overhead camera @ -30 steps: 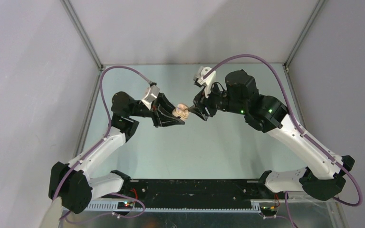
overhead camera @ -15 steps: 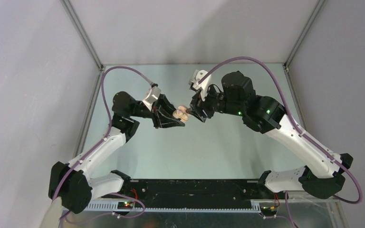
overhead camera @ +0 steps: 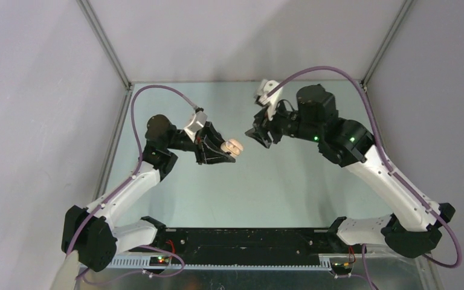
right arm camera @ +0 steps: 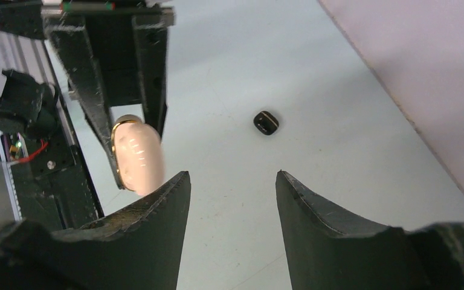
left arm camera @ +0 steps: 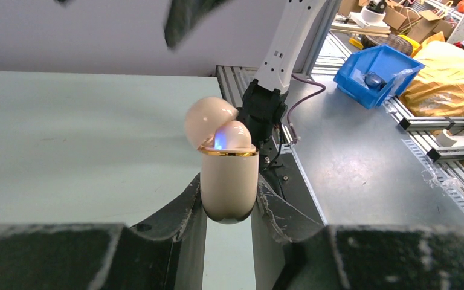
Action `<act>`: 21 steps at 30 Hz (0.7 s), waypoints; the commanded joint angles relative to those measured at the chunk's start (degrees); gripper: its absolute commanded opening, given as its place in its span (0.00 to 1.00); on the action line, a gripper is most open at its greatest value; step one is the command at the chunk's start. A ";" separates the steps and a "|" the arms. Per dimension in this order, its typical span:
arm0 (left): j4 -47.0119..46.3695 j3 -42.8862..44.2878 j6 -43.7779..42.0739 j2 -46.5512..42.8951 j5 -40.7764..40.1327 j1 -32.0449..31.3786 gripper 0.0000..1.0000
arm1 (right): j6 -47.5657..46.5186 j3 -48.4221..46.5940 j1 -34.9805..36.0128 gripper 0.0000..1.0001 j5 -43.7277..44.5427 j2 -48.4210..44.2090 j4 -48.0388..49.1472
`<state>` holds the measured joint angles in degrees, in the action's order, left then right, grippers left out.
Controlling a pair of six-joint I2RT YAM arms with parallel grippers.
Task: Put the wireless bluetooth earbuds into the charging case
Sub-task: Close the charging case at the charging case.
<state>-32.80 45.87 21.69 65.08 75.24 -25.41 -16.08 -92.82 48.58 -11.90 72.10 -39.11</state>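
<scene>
My left gripper [overhead camera: 232, 148] is shut on the lower body of a beige charging case [left arm camera: 228, 181] and holds it upright above the table. The case's lid [left arm camera: 208, 121] is hinged open. A pale beige earbud [left arm camera: 235, 135] sits in the case's mouth with a blue light glowing beside it. The case also shows in the top view [overhead camera: 234, 145] and in the right wrist view [right arm camera: 138, 156]. My right gripper [right arm camera: 232, 175] is open and empty, a short way to the right of the case [overhead camera: 258, 134].
A small black rounded item with a thin gold line [right arm camera: 266, 122] lies on the pale green table [right arm camera: 314, 90] beyond my right gripper; I cannot tell whether it is a bud or a case. The enclosure wall [right arm camera: 423, 72] runs close behind it.
My right gripper was at the case's mouth and has drawn back to the right, open and empty. The left gripper still holds the case, shifted slightly.
</scene>
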 commanded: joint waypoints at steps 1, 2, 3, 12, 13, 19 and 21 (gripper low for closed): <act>4.53 1.88 -5.12 -1.05 0.02 -0.80 0.01 | 4.56 -1.27 -5.00 0.58 -7.03 -3.81 3.48; 5.43 1.96 -5.93 -0.80 -0.31 -0.94 0.01 | 5.17 -0.07 -6.24 0.58 -8.17 -4.33 4.78; 5.80 2.08 -6.25 -0.64 -0.42 -1.04 0.01 | 5.92 0.58 -6.67 0.58 -8.20 -4.60 5.34; 9.21 2.73 -9.04 1.10 -2.35 -2.30 0.02 | 6.46 7.76 -6.99 0.59 -6.54 -1.24 8.87; 9.65 2.74 -9.39 1.34 -2.57 -2.33 0.02 | 6.43 7.96 -6.50 0.59 -6.55 -0.33 8.79; 10.86 2.77 -10.58 1.74 -3.51 -2.56 0.02 | 2.58 7.82 -3.03 0.59 -9.23 1.24 5.10; 11.83 2.96 -11.25 1.72 -4.04 -2.54 0.02 | 0.99 7.87 -1.62 0.59 -9.74 0.36 4.11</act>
<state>-21.87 45.98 13.13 66.89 72.47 -27.49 -11.81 -84.23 44.34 -18.50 74.72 -33.98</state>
